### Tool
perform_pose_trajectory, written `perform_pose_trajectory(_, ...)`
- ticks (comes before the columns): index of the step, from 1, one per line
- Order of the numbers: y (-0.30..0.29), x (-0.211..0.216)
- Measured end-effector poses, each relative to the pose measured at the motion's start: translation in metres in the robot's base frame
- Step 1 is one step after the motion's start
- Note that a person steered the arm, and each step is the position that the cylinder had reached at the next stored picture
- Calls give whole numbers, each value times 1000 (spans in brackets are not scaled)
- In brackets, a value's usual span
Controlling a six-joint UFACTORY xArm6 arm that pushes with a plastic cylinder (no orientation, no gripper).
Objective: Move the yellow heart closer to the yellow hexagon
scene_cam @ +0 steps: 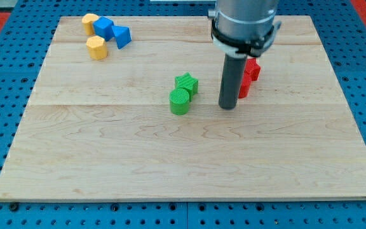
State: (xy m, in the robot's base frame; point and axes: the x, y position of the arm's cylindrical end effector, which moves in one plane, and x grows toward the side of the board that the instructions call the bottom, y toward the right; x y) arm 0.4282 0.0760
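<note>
In the camera view, the tip (pixel 227 107), a bare rod with no pincer and holding nothing, rests beside the red blocks (pixel 250 75), well apart from the yellow heart (pixel 90 23) and yellow hexagon (pixel 96 48) at top left; it should circle behind the heart and nudge gently, avoiding the blue blocks (pixel 112 32)

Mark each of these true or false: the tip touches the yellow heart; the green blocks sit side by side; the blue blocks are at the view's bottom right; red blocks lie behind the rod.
1. My tip touches the yellow heart. False: it stands mid-board, far from it.
2. The green star and green cylinder sit side by side. True.
3. The blue blocks are at the view's bottom right. False: top left, by the yellow hexagon.
4. Red blocks lie behind the rod. True.
</note>
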Motion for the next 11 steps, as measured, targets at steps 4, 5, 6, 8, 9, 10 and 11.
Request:
perform_pose_trajectory(4,-81,-172)
perform_pose_trajectory(5,-125,-235)
perform_pose_trajectory(6,-159,-236)
perform_pose_trajectory(8,-207,-237)
perform_pose_trajectory(9,-212,-237)
perform_pose_trajectory(10,-233,-237)
perform_pose_trajectory(11,-242,-237)
